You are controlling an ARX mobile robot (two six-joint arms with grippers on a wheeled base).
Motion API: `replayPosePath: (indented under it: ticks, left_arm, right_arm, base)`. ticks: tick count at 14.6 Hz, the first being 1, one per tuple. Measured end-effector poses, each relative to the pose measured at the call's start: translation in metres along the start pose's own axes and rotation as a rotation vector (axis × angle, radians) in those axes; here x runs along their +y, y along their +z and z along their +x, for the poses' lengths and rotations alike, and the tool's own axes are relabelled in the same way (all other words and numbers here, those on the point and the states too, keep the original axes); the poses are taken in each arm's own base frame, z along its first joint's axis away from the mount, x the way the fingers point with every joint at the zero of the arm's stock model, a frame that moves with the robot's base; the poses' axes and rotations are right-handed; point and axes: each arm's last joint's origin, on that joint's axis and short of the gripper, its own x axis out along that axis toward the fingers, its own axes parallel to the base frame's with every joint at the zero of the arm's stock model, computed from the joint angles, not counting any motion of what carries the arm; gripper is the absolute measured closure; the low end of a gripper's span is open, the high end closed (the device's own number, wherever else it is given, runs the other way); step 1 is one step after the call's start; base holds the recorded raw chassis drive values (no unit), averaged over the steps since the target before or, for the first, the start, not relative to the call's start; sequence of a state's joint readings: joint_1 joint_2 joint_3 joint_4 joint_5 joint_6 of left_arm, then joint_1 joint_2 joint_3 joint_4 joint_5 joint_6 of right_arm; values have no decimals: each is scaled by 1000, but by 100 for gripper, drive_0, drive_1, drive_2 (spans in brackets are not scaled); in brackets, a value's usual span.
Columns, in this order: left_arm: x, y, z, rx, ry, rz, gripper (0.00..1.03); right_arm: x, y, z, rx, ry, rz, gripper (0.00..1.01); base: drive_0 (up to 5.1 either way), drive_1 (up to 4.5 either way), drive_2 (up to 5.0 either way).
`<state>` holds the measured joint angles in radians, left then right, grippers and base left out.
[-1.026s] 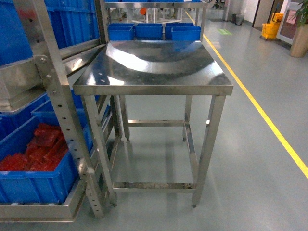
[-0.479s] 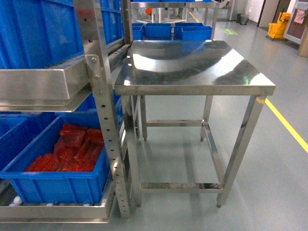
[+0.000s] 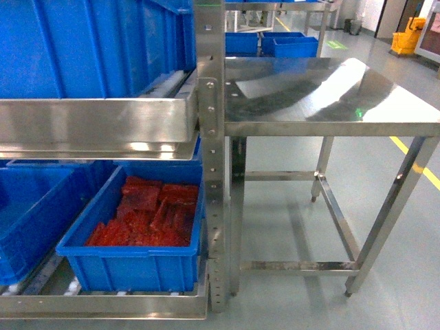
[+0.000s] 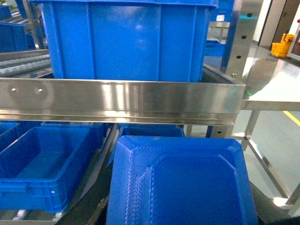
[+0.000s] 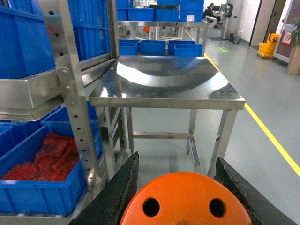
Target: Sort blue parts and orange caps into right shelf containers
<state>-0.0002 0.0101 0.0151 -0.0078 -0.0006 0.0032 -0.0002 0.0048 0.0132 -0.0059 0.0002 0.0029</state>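
An orange cap point(image 5: 185, 201) with two round holes fills the bottom of the right wrist view, and my right gripper point(image 5: 177, 159) is shut on it, one black finger on each side. A broad textured blue part point(image 4: 180, 183) covers the lower left wrist view where my left gripper's jaws sit. A dark finger shows on each side of it, so the left gripper looks shut on it. The shelf containers are deep blue bins: one on the upper shelf point(image 3: 96, 48) point(image 4: 126, 42), and a bare one lower left point(image 4: 42, 164). Neither gripper shows in the head view.
A lower blue bin point(image 3: 137, 258) holds red pieces. The steel rack's perforated post point(image 3: 210, 137) stands beside a steel table point(image 3: 330, 96) point(image 5: 164, 79). More small blue bins point(image 5: 152, 47) sit behind the table. A yellow floor line point(image 5: 272, 136) runs along the right.
The head view has swung left: the rack and its bins now fill the left half, and the steel table has shifted to the right.
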Motion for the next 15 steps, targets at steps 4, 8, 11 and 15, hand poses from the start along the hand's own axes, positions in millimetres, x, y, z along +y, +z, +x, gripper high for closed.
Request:
replayPosePath:
  ticks: [4,8,11,15]
  left_arm:
    - [0,0,0,0,0,0,59]
    - [0,0,0,0,0,0,59]
    - [0,0,0,0,0,0,59]
    - [0,0,0,-1,-1,0,59]
  right_arm:
    - [0,0,0,-3,0,0,58]
    - [0,0,0,0,0,0,58]
    - [0,0,0,0,0,0,58]
    - [0,0,0,0,0,0,58]
  base:
    - [-484,257,257]
    - [-484,257,257]
    - [-484,257,257]
    - [-502,239,239]
